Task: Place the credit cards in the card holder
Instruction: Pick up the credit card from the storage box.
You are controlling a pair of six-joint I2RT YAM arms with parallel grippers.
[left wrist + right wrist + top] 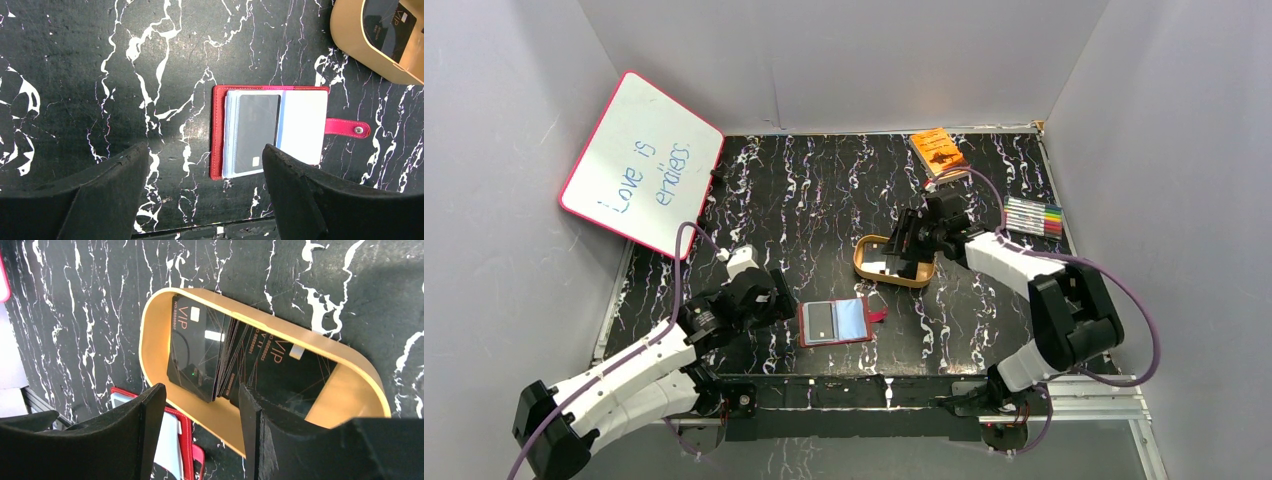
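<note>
From above, the open red card holder (pixel 836 321) lies near 6 o'clock of the table (pixel 824 180), with the gold oval tray (pixel 861 262) at its 1 o'clock.

Left wrist: the left gripper (pixel 205 150) stands wide and empty just beside the holder, which has one dark card (pixel 257 130) inside.

Right wrist: the right gripper (pixel 200 395), jaws apart and empty, hangs over overlapping black VIP cards (pixel 192 350) in the tray. It may pinch two together.
</note>
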